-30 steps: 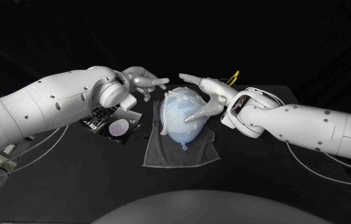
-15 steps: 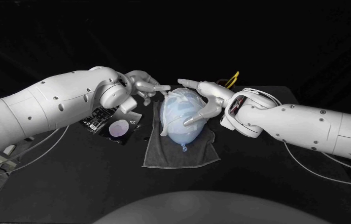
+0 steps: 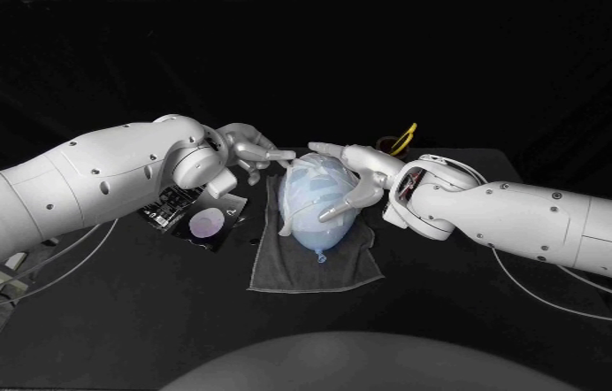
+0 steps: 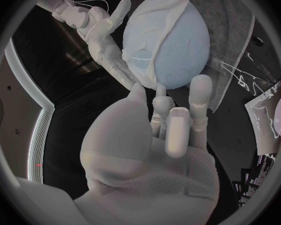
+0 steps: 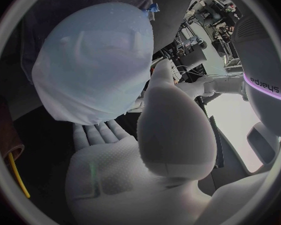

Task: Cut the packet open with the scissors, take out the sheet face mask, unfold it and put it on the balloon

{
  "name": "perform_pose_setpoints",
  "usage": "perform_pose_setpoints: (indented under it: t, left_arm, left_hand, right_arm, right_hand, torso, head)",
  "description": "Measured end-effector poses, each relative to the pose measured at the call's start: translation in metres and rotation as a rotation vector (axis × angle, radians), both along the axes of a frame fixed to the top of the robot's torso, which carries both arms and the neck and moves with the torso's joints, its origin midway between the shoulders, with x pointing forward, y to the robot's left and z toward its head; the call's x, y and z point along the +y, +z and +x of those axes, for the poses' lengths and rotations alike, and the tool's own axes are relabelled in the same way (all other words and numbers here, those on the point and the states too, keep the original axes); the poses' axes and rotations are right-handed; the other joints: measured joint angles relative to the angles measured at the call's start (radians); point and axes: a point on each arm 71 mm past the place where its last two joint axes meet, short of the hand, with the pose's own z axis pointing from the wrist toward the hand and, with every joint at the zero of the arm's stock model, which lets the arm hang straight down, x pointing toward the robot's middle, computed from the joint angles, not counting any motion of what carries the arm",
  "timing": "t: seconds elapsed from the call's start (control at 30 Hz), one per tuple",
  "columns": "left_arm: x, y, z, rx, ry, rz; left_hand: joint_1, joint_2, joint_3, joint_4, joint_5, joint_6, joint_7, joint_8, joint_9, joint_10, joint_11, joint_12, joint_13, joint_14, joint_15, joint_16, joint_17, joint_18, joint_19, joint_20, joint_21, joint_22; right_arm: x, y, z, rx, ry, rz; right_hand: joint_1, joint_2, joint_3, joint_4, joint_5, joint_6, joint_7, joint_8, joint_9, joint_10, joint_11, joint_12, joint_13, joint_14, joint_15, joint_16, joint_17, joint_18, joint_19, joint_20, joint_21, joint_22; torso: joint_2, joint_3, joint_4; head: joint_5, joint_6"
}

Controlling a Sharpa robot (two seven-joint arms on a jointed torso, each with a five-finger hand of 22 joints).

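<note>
Balloon [image 3: 319,225] with the sheet mask [image 3: 306,183] on it lies on the grey towel [image 3: 287,272] mid-table, long axis near-far, knot pointing near. Left hand [image 3: 251,154] has its fingers apart at the far-left end. Right hand [image 3: 357,179] is spread against the right side.

A dark grey towel [image 3: 306,272] lies flat near the middle of the black tabletop [image 3: 141,320] — a long rectangle, its length running away from the robot, its far part covered. The near end lies bare, with a straight edge and slightly rumpled sides. The tabletop around it is matt and dark — behind it hangs a black backdrop [image 3: 306,46].
</note>
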Motion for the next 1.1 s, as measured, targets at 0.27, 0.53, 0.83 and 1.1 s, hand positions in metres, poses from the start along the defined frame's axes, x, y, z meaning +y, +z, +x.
perform_pose_setpoints:
  t: [0.27, 0.53, 0.83, 1.1]
  left_arm:
    - [0.001, 0.000, 0.000, 0.001, 0.000, 0.016]
    - [-0.002, -0.001, -0.001, 0.004, -0.011, 0.033]
    - [-0.006, -0.002, -0.002, 0.010, -0.028, 0.044]
    - [-0.013, -0.002, -0.002, 0.012, -0.044, 0.047]
  left_hand:
    - [0.008, 0.000, -0.015, 0.001, 0.000, 0.003, -0.003, 0.014, 0.011, 0.000, 0.000, 0.012, 0.015, 0.000, 0.000, 0.000, 0.000, -0.001, -0.004, -0.004, 0.013, 0.008]
    - [0.012, 0.004, -0.034, 0.001, 0.000, 0.011, -0.004, 0.035, 0.024, 0.004, -0.004, 0.016, 0.027, 0.000, 0.000, 0.004, 0.000, -0.001, -0.011, -0.004, 0.017, 0.013]
    - [0.016, 0.008, -0.043, 0.002, 0.000, 0.014, -0.007, 0.047, 0.033, 0.011, -0.011, 0.029, 0.042, 0.004, -0.004, 0.004, 0.000, -0.002, -0.011, -0.004, 0.023, 0.020]
    - [0.024, 0.016, -0.047, -0.003, 0.000, 0.014, -0.007, 0.048, 0.039, 0.011, -0.011, 0.030, 0.043, 0.004, -0.004, 0.004, 0.000, -0.008, -0.011, -0.004, 0.032, 0.027]
  right_arm:
    - [0.000, -0.004, -0.001, 0.005, 0.003, -0.025]
    - [-0.001, -0.005, -0.002, 0.004, 0.002, -0.039]
    - [-0.001, -0.005, -0.002, 0.004, 0.002, -0.047]
    - [0.000, -0.006, -0.002, 0.007, 0.001, -0.051]
  right_hand:
    - [0.007, 0.007, 0.006, 0.000, 0.000, 0.007, 0.001, 0.000, 0.003, 0.000, 0.000, 0.000, 0.000, 0.000, 0.000, 0.000, 0.000, 0.000, 0.000, 0.000, 0.000, 0.000]
    - [0.017, 0.017, 0.012, 0.001, 0.000, 0.010, 0.004, 0.000, 0.005, 0.000, 0.000, 0.000, -0.001, 0.000, 0.000, 0.000, 0.000, 0.000, 0.000, 0.000, 0.000, 0.000]
    - [0.017, 0.017, 0.012, 0.001, 0.000, 0.014, 0.001, 0.000, 0.005, -0.001, -0.002, 0.000, -0.001, 0.000, 0.000, 0.000, 0.000, 0.000, 0.000, 0.000, 0.000, 0.000]
    - [0.017, 0.017, 0.015, -0.002, 0.000, 0.017, 0.005, 0.004, 0.006, -0.002, -0.002, 0.000, -0.001, 0.000, 0.000, 0.000, 0.000, 0.000, 0.000, 0.000, 0.000, 0.000]
  torso:
    - [0.000, 0.0000, 0.0000]
    - [0.000, 0.0000, -0.0004]
    - [0.000, 0.0001, -0.0006]
    - [0.000, 0.0003, -0.0006]
  head:
    - [-0.001, -0.001]
    - [-0.002, -0.002]
    - [-0.003, -0.002]
    - [-0.002, -0.002]
